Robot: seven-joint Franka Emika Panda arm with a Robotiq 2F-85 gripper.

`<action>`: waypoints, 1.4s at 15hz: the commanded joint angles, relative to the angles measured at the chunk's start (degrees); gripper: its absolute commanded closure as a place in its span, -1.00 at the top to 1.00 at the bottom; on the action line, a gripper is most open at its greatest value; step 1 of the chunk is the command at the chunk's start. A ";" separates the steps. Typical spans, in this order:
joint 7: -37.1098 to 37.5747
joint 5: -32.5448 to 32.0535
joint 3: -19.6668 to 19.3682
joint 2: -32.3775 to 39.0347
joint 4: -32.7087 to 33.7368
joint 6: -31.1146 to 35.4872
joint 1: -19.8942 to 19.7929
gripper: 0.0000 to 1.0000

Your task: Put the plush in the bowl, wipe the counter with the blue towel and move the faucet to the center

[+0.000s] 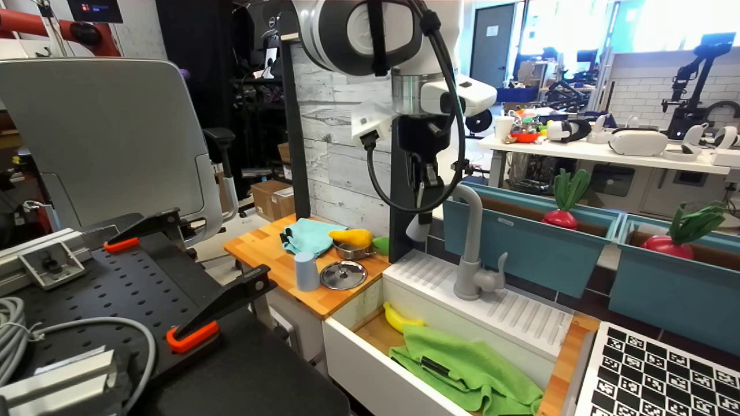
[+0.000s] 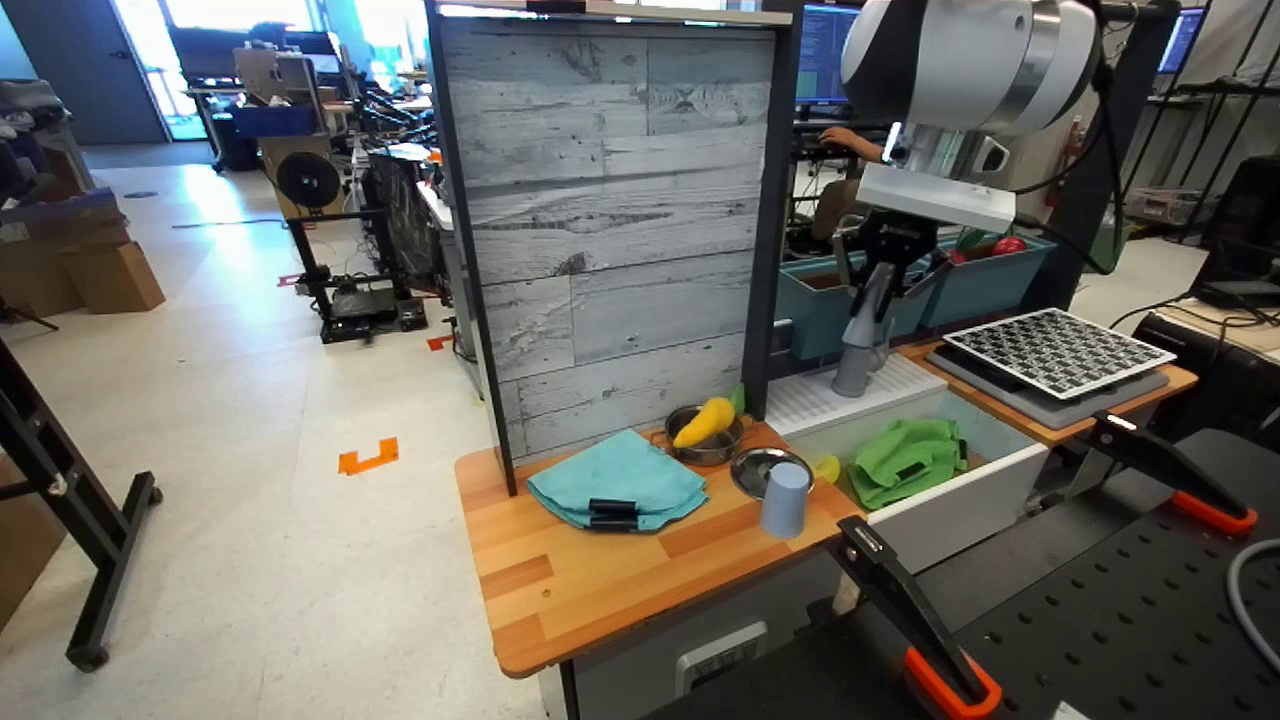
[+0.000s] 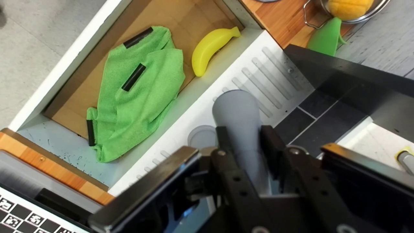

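Your gripper (image 3: 245, 132), clamped on the faucet (image 3: 237, 110) by its spout, partly masks it. Your wrist view crops the plush (image 3: 349, 8) in the bowl (image 3: 374, 13); the blue towel (image 2: 610, 475) lies on the table (image 2: 600, 585).

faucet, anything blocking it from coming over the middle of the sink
Nothing visible stands between the faucet and the middle of the sink. The gripper holds the faucet by its spout; the green cloth and banana lie inside the sink, lower than the spout.

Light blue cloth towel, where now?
In both exterior views, the light blue towel lies on the orange-brown wooden counter, left of the round metal bowl.
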 commanded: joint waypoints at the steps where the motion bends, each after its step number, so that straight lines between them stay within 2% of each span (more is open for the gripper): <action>1: -1.98 -1.13 -0.04 1.63 -0.76 -0.75 -3.74 -0.86; 11: -1.78 -0.85 0.01 1.15 -1.06 -1.68 -4.98 -0.86; 12: -1.61 -0.83 0.01 1.12 -1.02 -2.06 -4.97 -0.62; 13: -1.05 -1.38 -0.64 1.21 -1.13 -2.10 -4.40 0.07; 14: -0.59 -1.63 -1.04 1.24 -1.29 -2.01 -4.04 0.09; 15: -0.31 -1.72 -1.70 1.51 -1.57 -2.17 -4.18 0.20; 20: -0.02 -1.79 -2.95 2.50 -1.62 -3.00 -5.26 0.94; 21: 0.03 -1.82 -3.02 2.71 -1.51 -3.04 -5.19 0.99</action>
